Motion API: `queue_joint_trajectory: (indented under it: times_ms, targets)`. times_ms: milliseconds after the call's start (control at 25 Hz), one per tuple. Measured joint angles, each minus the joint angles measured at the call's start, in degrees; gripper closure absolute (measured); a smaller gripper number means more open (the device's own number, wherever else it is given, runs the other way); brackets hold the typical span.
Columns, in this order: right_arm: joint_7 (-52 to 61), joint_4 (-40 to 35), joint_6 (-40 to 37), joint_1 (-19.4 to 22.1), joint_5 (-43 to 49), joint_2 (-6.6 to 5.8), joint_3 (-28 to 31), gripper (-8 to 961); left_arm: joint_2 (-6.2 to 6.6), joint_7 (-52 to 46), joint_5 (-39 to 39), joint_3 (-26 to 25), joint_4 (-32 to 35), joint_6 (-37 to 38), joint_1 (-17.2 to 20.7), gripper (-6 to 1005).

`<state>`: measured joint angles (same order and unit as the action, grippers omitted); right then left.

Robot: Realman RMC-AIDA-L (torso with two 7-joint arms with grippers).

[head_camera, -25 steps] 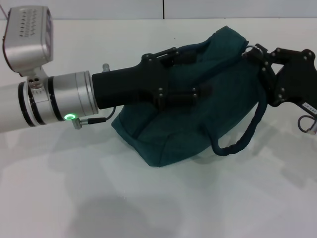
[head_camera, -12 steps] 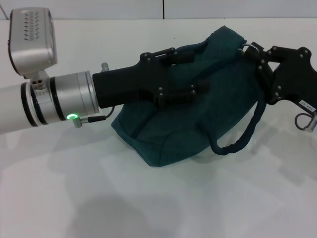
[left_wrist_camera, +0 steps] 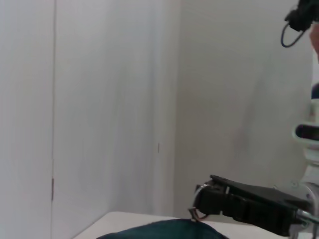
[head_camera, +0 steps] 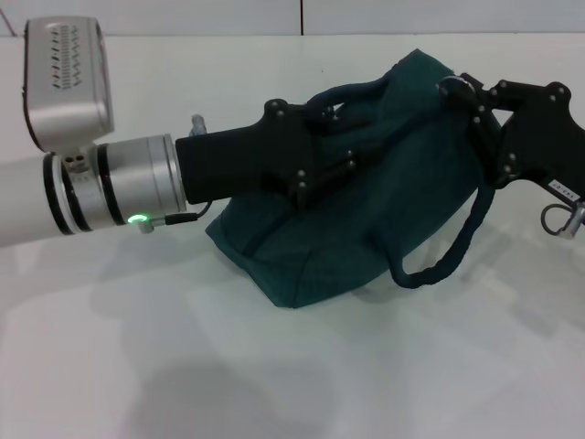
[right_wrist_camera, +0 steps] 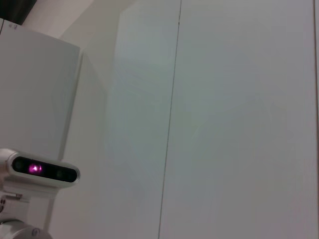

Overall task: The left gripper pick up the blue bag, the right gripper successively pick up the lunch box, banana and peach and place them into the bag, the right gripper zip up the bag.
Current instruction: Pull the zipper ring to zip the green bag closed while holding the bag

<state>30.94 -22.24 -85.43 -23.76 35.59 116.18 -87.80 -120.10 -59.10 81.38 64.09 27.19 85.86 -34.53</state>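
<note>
The blue bag lies slumped on the white table, its top edge also showing in the left wrist view. My left gripper reaches in from the left and is closing on the bag's upper fabric, beside a handle loop. My right gripper sits at the bag's top right end, shut on the metal zipper ring. It also shows in the left wrist view. The lunch box, banana and peach are out of view.
The bag's second dark handle strap hangs down its right side onto the white table. The right wrist view shows only white wall panels and the left arm's wrist camera.
My left gripper has rolled on its wrist and its fingers have drawn closer together on the bag. The handle loop now shows above it. My right gripper has barely moved.
</note>
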Motion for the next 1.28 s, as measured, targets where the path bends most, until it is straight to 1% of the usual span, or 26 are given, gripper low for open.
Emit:
queue_joint_trajectory:
  times_ms: [80,320,560,800,960,1240,1280]
  targets:
    - [0.0,0.0,0.0,0.0,0.0,0.0,0.0,935,-0.01,0.6,0.0,0.5,0.0,0.0,0.0,652]
    - [0.0,0.0,0.0,-0.1,0.0,0.0,0.0,935,-0.06,3.0,0.0,0.9,0.0,-0.1,0.1,890]
    - [1.2,0.0,0.0,-0.1,0.0,0.0,0.0,935,-0.04,7.9,-2.6,1.0,-1.5,-0.1,1.0,957]
    - [2.7,0.9,0.0,-0.1,-1.0,0.0,0.1,935,0.22,9.8,-2.1,1.0,-1.6,-0.1,1.5,958]
    - [4.4,2.2,0.1,-0.3,-1.9,-0.07,0.4,935,0.23,12.6,-2.5,1.0,-1.1,-0.2,3.2,959]
    - [4.8,5.8,0.1,-0.3,-6.9,-0.14,0.5,935,0.32,12.6,-2.7,-0.1,-1.2,-1.2,4.0,959]
    - [4.8,7.4,0.2,-0.1,-8.8,-0.14,0.5,935,0.33,12.7,-2.8,-0.4,-1.1,-1.5,4.3,959]
